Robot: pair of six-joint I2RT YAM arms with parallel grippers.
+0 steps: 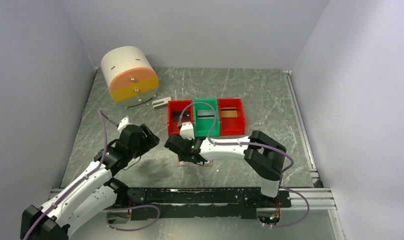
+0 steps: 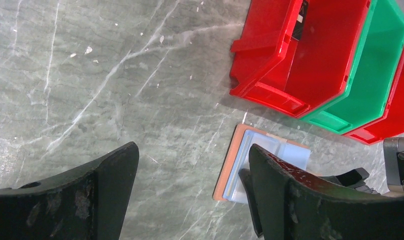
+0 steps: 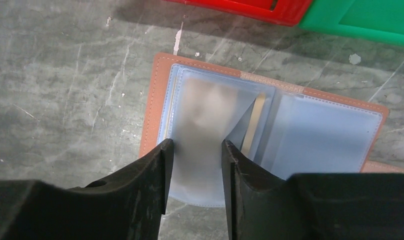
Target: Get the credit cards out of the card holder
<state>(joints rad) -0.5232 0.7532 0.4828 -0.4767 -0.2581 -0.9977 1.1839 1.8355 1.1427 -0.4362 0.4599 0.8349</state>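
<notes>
Right wrist view is showing the small tan-brown folding leather-like card holder (image 3: 155, 100) lying open on the grey marbled surface (image 3: 65, 75), inner side up, just in front of a row of 3 plastic bins. The right gripper (image 3: 195, 150) is hovering low over the left half of it. Its jaws are standing partly apart on both sides of 1 pale blue clear pocket (image 3: 205, 100), and they are pinching nothing that I can see. The left gripper (image 2: 192, 155) is hanging released and wide, with nothing in it, above bare surface just to the left of the holder.

In the top external view each bin is seeming to hold 1 of the thin flat plastic credit cards (image 1: 230, 113): black in the left red bin (image 1: 172, 122), grey-white in the green bin (image 1: 202, 131), gold-brown in the right red bin (image 1: 232, 129). So I am judging that 3 cards are already out. Between 2 pocket leaves a narrow pale yellow strip (image 3: 258, 117) is showing, possibly the edge of 1 more card, but it is too thin to be sure. If it is a card, this 1 is left to pull out.

The holder's long axis is running left to right across the surface, nearly parallel to the row of bins, and its fold is pointing from the arms toward the bins.
</notes>
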